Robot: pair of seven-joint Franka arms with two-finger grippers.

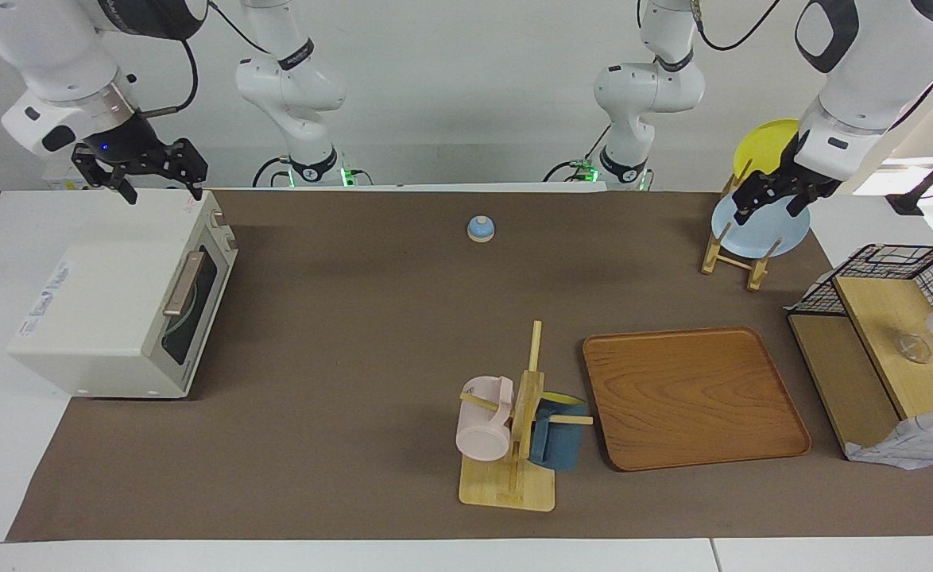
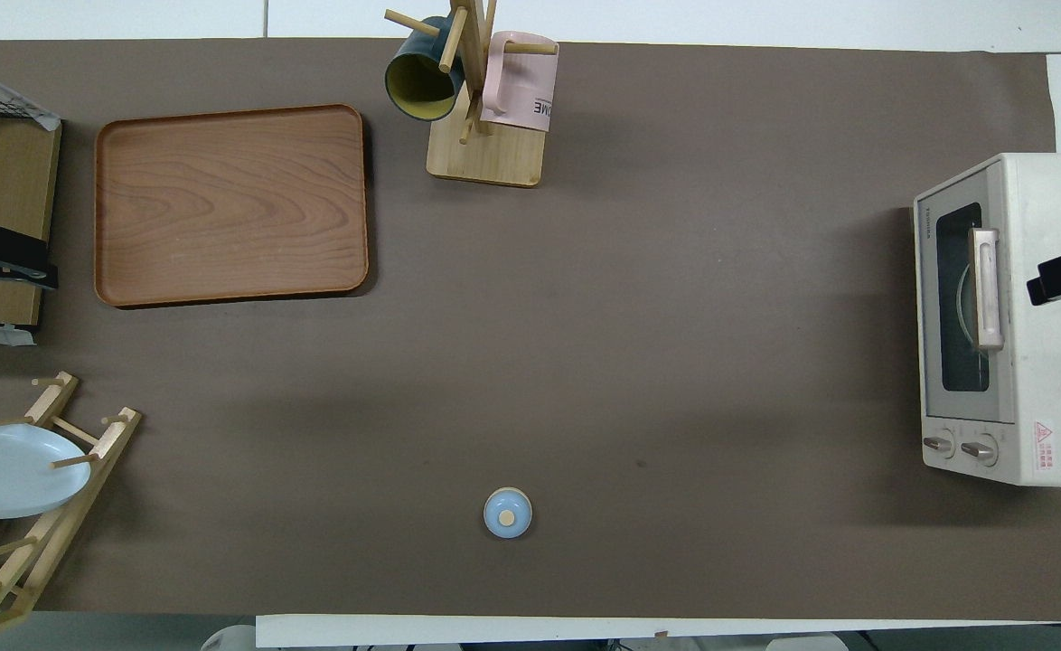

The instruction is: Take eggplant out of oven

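Oven (image 1: 129, 310) at the right arm's end of the worktop (image 1: 371, 334), its glass door (image 2: 962, 297) shut and its bar handle (image 2: 985, 288) lying across it. The eggplant is not visible in either view; presumably it lies inside on the rack, where only a pale curved rim, perhaps a plate, shows through the glass. Right gripper (image 1: 158, 189) hangs above the middle of the oven's top, jaws spread and holding nothing. Left gripper (image 1: 768, 202) waits over the plate rack (image 1: 733, 254) at the other end; its jaws are open.

Handling, as a judgement: the handle is rigid and stands clear of the door, so it is the natural first hold, taken at mid-length and swung down evenly. An eggplant of this sort is likely light, firm and glossy, hence prone to slip; a hold across the middle of its body, not the tapered stem end, should be the most secure. Reach in low to avoid the rack wires
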